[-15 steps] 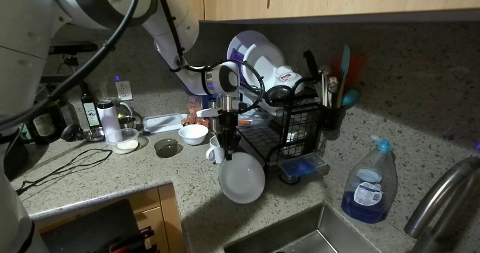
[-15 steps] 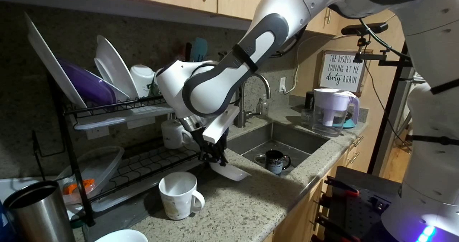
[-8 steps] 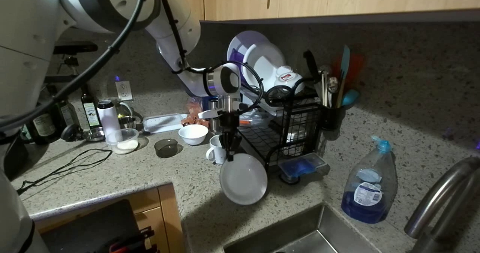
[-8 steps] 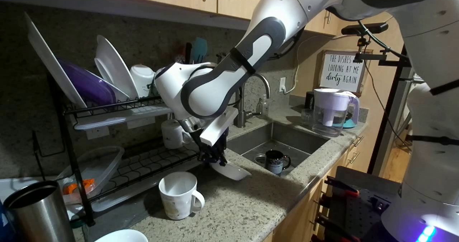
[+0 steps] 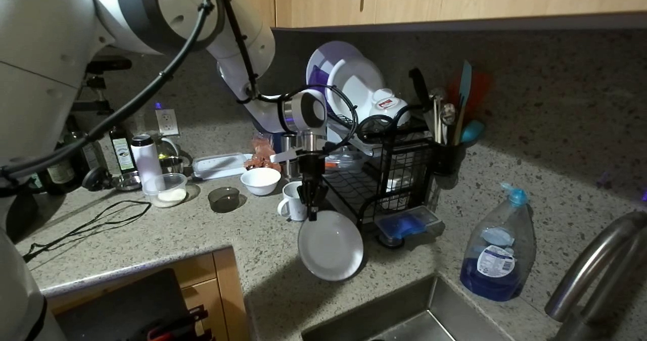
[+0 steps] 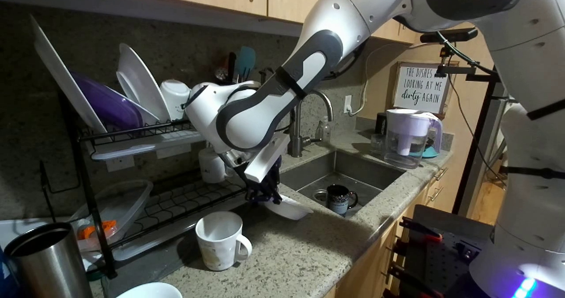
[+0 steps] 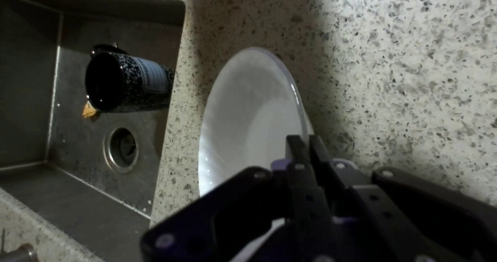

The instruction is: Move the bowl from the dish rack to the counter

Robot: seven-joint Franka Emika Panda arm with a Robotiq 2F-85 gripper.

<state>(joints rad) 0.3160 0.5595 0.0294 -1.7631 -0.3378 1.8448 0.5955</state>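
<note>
The bowl [image 5: 331, 250] tilted near the sink [image 5: 399, 305], hollow turned up and sinkward, rim pinched by the gripper [image 7: 308, 141], fingers [image 7: 298, 157] set narrow, contact with the counter [image 5: 192, 230] undetermined.

- The bowl [image 5: 331, 250] is in the gripper [image 7: 306, 141], over the counter [image 5: 263, 235], between dish rack [image 5: 386, 166] and sink [image 6: 371, 165].
- A mug [image 6: 218, 245] stands on the counter, near the dish rack.
- Another mug [image 6: 338, 200] is in the sink.
- Dishes [image 5: 356, 83] sit atop the dish rack.
</note>
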